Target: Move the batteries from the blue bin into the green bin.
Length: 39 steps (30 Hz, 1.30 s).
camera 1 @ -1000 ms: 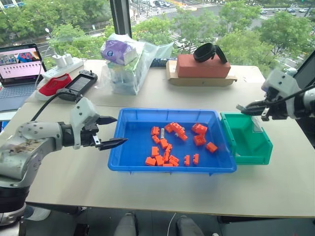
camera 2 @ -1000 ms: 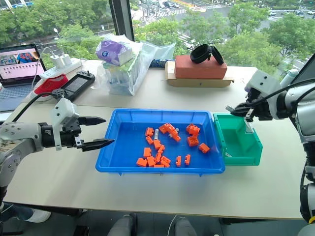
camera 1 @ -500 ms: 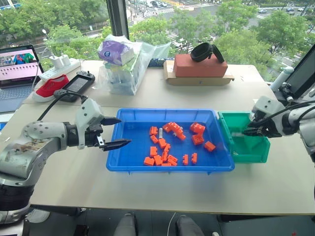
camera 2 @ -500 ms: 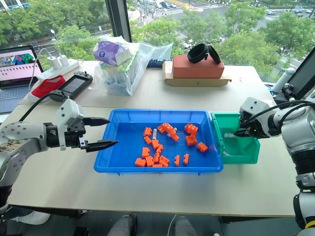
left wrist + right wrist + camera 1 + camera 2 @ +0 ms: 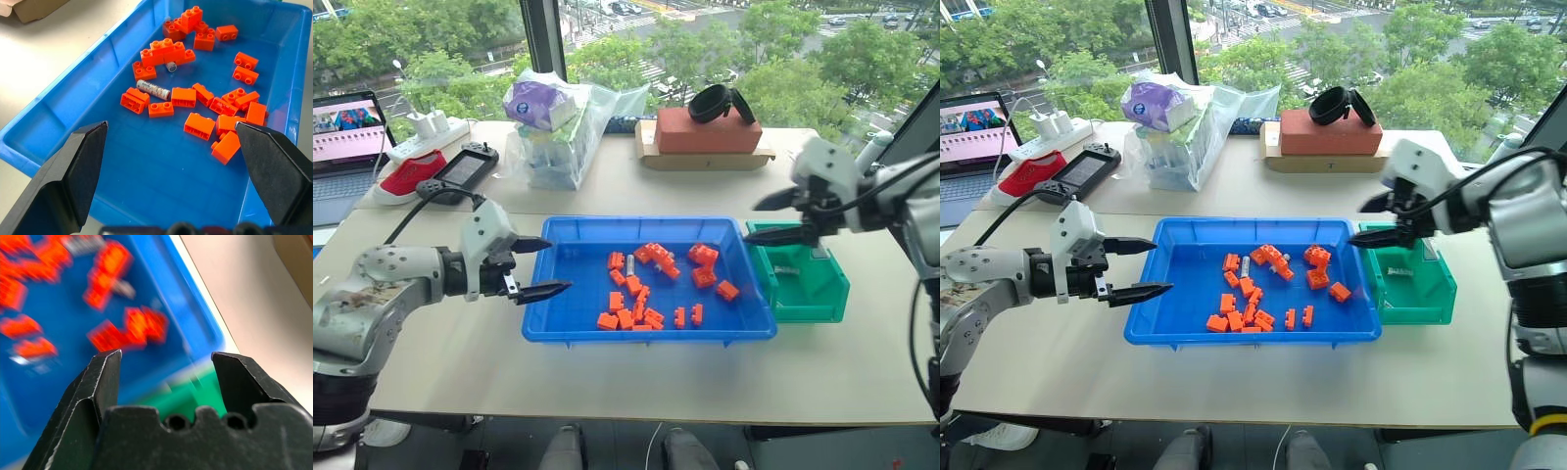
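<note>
The right gripper [image 5: 771, 220] hangs above the seam where the blue bin [image 5: 558, 323] meets the green bin [image 5: 832, 294], its two black fingers wide apart and holding nothing. One battery [image 5: 786, 268] lies on the floor of the green bin, so at least one transfer looks finished. The step in hand seems to be the way back to the blue bin for the next piece.

The left gripper [image 5: 536, 267] waits at the left edge of the blue bin, near its rim, also with the fingers apart and empty.

Two batteries are in the blue bin, among the orange blocks [image 5: 200, 126]. The plainer one [image 5: 153, 89] lies flat on the bin floor, just beside a low orange block at one end. In the head views its long axis runs roughly from the front edge of the bin toward the far edge. The second battery [image 5: 170, 66] lies against a long orange block, and it shows mostly its round end to the left wrist camera, so its long axis is hard to judge.

The next move probably calls for the right gripper to go down over the plainer battery with its fingers set across the short width of the cylinder. The blocks stand close, so a finger could catch one of them.
</note>
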Available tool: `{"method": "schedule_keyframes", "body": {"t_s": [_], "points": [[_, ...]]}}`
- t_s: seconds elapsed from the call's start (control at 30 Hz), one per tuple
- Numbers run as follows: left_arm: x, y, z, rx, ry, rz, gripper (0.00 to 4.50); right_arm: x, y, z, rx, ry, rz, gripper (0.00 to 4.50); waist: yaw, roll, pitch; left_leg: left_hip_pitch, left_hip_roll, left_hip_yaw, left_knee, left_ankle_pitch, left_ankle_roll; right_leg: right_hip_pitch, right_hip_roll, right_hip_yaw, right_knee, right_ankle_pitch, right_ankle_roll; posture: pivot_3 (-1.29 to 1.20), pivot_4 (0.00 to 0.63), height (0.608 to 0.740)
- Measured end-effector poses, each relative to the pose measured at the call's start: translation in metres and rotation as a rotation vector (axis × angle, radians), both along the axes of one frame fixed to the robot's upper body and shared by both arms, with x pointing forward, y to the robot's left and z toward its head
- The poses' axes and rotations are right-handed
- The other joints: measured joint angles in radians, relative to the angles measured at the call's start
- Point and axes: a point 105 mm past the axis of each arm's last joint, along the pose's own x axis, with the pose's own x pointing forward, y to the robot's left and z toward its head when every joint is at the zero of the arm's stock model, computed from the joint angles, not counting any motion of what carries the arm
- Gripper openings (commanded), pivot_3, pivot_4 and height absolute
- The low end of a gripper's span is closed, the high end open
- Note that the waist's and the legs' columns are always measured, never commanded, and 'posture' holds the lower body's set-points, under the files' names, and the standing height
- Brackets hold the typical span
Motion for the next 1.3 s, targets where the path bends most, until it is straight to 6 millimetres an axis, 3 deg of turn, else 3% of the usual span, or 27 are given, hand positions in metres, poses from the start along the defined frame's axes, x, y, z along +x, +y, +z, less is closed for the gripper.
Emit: {"method": "schedule_keyframes", "body": {"t_s": [0.07, 0.2, 0.3, 0.57, 0.77, 0.87, 0.97, 1.3], "points": [[0.001, 0.003, -0.001, -0.001, 0.003, 0.016, 4.50, -0.002, 0.020, -0.006, -0.005, 0.007, 0.065, 3.48, 0.003, -0.001, 0.000, 0.000, 0.000, 0.000, 0.001, 0.000, 0.000, 0.000, 0.000, 0.000, 0.000, 0.000, 0.000, 0.00, 0.150, 0.739], [0.002, 0.006, -0.003, 0.000, 0.008, 0.038, 4.50, 0.003, 0.056, -0.039, -0.045, 0.075, 0.114, 3.48, 0.004, -0.001, 0.000, -0.001, 0.000, 0.000, 0.001, 0.000, 0.000, -0.001, 0.000, 0.000, 0.000, 0.000, 0.000, 0.00, 0.150, 0.739], [0.000, 0.008, -0.004, -0.001, 0.004, 0.055, 4.50, 0.008, 0.067, -0.058, -0.087, 0.112, 0.094, 3.48, 0.006, -0.001, 0.000, -0.002, 0.000, 0.000, 0.001, 0.000, 0.000, -0.001, -0.001, -0.001, 0.000, 0.000, 0.000, 0.00, 0.150, 0.739], [-0.016, 0.002, 0.000, -0.020, 0.000, 0.022, 4.50, 0.051, 0.071, -0.082, -0.060, 0.173, -0.152, 3.48, 0.002, -0.001, 0.000, -0.001, 0.000, -0.001, 0.000, 0.001, -0.001, -0.001, 0.000, -0.001, 0.002, 0.000, 0.000, 0.00, 0.150, 0.739], [-0.016, 0.004, -0.002, -0.014, 0.010, 0.042, 4.50, 0.063, 0.074, -0.087, -0.013, 0.233, -0.278, 3.48, 0.002, -0.001, 0.000, -0.001, 0.000, -0.001, 0.000, 0.001, -0.001, -0.001, 0.000, -0.001, 0.002, 0.000, 0.000, 0.00, 0.150, 0.739], [-0.016, 0.004, -0.002, -0.014, 0.008, 0.045, 4.50, 0.063, 0.074, -0.095, -0.007, 0.289, -0.325, 2.75, 0.002, -0.001, 0.000, -0.001, 0.000, -0.001, 0.000, 0.001, -0.001, -0.001, 0.000, -0.001, 0.002, 0.000, 0.000, 0.00, 0.150, 0.739], [-0.015, 0.004, -0.002, -0.014, 0.008, 0.046, 4.50, 0.063, 0.073, -0.098, -0.004, 0.312, -0.355, 1.73, 0.002, -0.001, 0.000, -0.001, 0.000, -0.001, 0.000, 0.001, -0.001, -0.002, 0.000, -0.001, 0.002, 0.000, 0.000, 0.00, 0.150, 0.739], [-0.014, 0.006, -0.004, -0.015, 0.015, 0.047, 4.50, 0.061, 0.073, -0.089, 0.042, 0.320, -0.379, 1.73, 0.002, -0.001, 0.000, -0.001, 0.000, -0.001, 0.000, 0.001, -0.001, -0.002, 0.000, -0.001, 0.002, 0.000, 0.000, 0.00, 0.150, 0.739]]}}
